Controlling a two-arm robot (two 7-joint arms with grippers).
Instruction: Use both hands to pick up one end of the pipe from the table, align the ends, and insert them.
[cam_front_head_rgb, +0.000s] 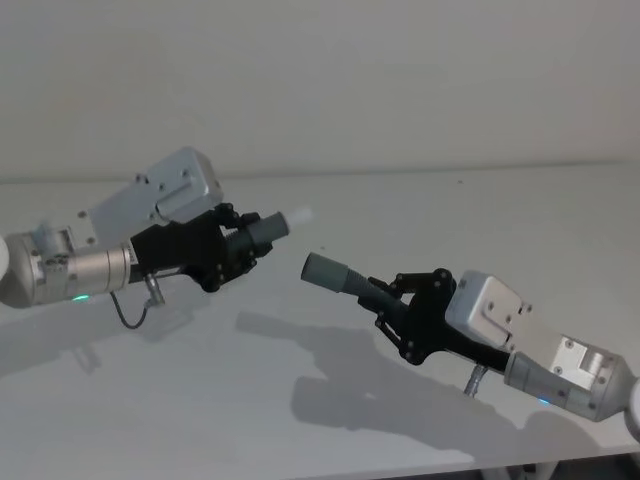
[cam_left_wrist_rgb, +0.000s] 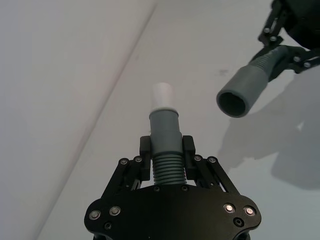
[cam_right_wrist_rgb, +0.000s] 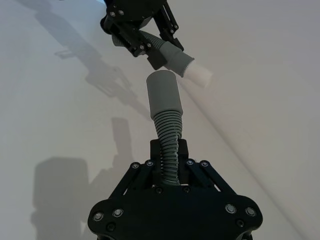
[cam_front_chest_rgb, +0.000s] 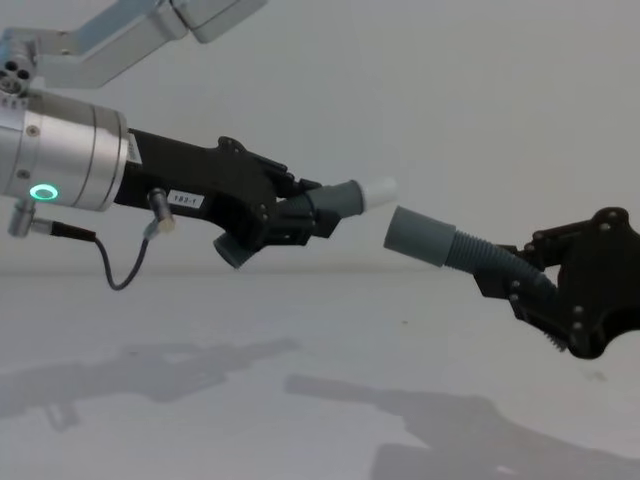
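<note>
Left gripper (cam_front_head_rgb: 243, 247): black, two-fingered, pinching short dark-grey ribbed plastic tube (cam_front_head_rgb: 262, 233), white spigot tip (cam_front_head_rgb: 298, 217) jutting ahead.
Right gripper (cam_front_head_rgb: 388, 296): pinching longer grey ribbed tube (cam_front_head_rgb: 345, 277), hollow smooth collar (cam_front_head_rgb: 322, 268) ahead.
Gap: tip and collar near, not touching, above white matte counter (cam_front_head_rgb: 470, 200).

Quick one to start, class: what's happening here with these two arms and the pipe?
The left gripper holds the shorter piece, white tip forward, above the table. The right gripper holds the longer piece by its ribbed part, collar facing that tip. Tip and collar are near each other but apart, not yet inserted.
</note>
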